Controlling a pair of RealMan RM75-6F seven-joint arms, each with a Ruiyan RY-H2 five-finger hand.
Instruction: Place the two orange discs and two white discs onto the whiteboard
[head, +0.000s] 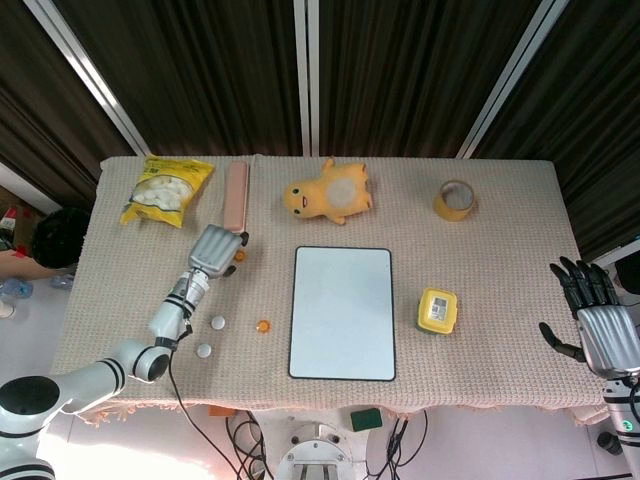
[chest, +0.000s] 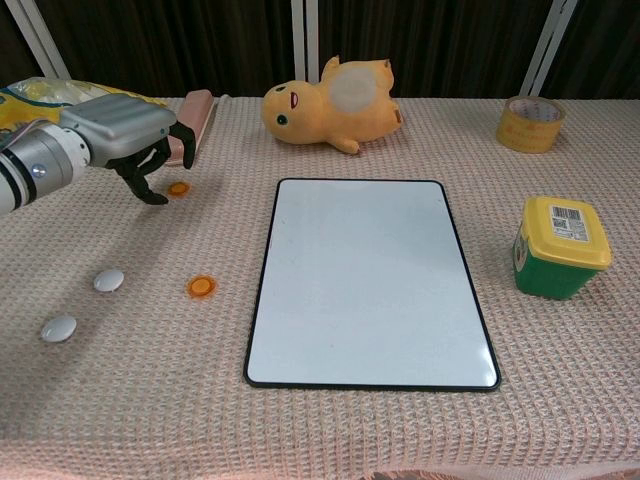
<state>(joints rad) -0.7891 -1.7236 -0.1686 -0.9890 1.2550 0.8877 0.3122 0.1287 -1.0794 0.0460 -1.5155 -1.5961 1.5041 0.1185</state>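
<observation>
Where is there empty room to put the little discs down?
The whole whiteboard is bare. The cloth between it and the yellow-lidded tub is free too. It is crowded on the left, near the left hand, orange discs and white discs.

Left robot hand (head: 215, 251) over far orange disc (head: 240, 256), beside whiteboard (head: 341, 312).

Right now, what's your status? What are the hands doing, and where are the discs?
Left hand open above far orange disc; right hand open, off-table. Four discs beside whiteboard, none placed. Path clear.
</observation>
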